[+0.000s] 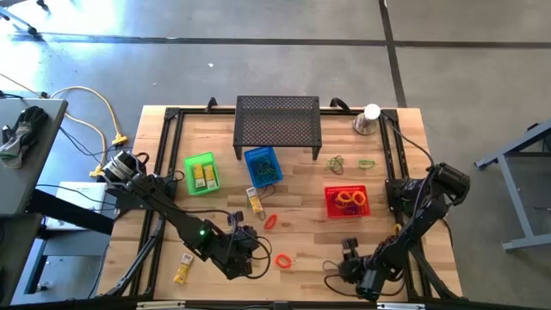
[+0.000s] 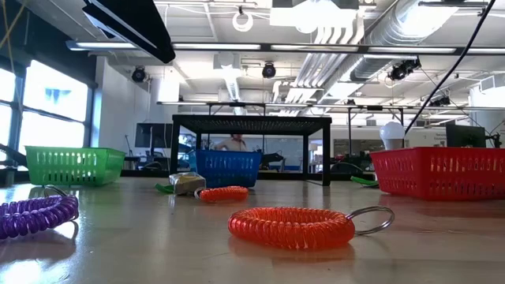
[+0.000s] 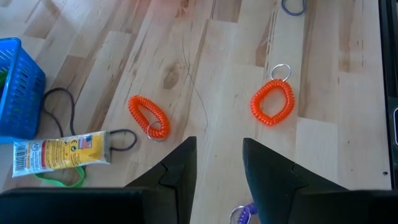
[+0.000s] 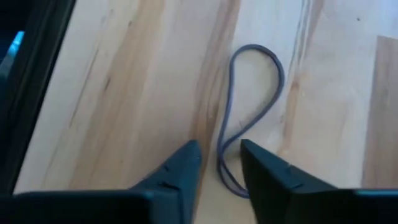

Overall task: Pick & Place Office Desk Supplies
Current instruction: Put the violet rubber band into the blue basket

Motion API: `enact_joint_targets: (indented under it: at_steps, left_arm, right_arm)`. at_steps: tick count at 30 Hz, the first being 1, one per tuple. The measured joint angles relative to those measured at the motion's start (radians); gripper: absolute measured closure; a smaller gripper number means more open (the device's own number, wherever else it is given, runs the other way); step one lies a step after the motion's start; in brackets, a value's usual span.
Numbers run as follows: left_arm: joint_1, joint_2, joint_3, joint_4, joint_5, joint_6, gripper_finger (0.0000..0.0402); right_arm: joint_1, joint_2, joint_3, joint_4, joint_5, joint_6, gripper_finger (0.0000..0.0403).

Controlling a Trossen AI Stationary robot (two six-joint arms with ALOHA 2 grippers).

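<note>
My left gripper (image 3: 219,163) (image 1: 248,248) is open near the table's near edge, over a purple coil loop (image 3: 244,214) that peeks out between its fingers and lies flat on the wood (image 2: 35,214). Two orange coil loops (image 3: 149,116) (image 3: 272,102) lie beyond it, and a yellow packet (image 3: 59,154) lies on thin dark and green bands beside the blue basket (image 3: 18,87). My right gripper (image 4: 219,163) (image 1: 348,258) is open low over the table, its fingers on either side of the end of a thin grey-blue band loop (image 4: 252,106).
A green basket (image 1: 201,172) with yellow packets, a blue basket (image 1: 263,165) and a red basket (image 1: 347,201) with orange loops stand mid-table. The black perforated stand (image 1: 278,120) and silver cup (image 1: 368,119) sit at the far edge. Another packet (image 1: 182,269) lies near left.
</note>
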Motion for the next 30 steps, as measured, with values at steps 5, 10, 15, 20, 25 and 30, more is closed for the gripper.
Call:
enact_joint_targets:
  at_steps: [5,10,15,20,25,30]
  left_arm:
    - [0.0,0.0,0.0,0.0,0.0,0.0,0.0278]
    - [0.003,0.0,0.0,0.0,0.0,0.0,0.0278]
    - [0.003,0.0,0.0,0.0,0.0,-0.001,0.0278]
    - [0.003,0.0,0.0,0.0,0.0,-0.003,0.0278]
    - [0.003,0.0,0.0,0.0,0.0,-0.003,0.0278]
    - [0.002,0.0,0.0,0.0,0.0,-0.003,0.0278]
  right_arm:
    - [-0.003,0.0,0.0,0.0,-0.011,-0.002,0.0382]
    - [-0.006,-0.001,0.0,-0.005,0.005,0.0,0.0399]
    - [-0.01,-0.04,0.024,-0.028,0.029,-0.056,0.0401]
    - [-0.022,-0.11,0.099,-0.062,0.164,-0.191,0.0401]
    - [-0.077,-0.171,0.145,-0.086,0.275,-0.362,0.0401]
    - [-0.188,-0.223,0.154,0.019,0.403,-0.58,0.0401]
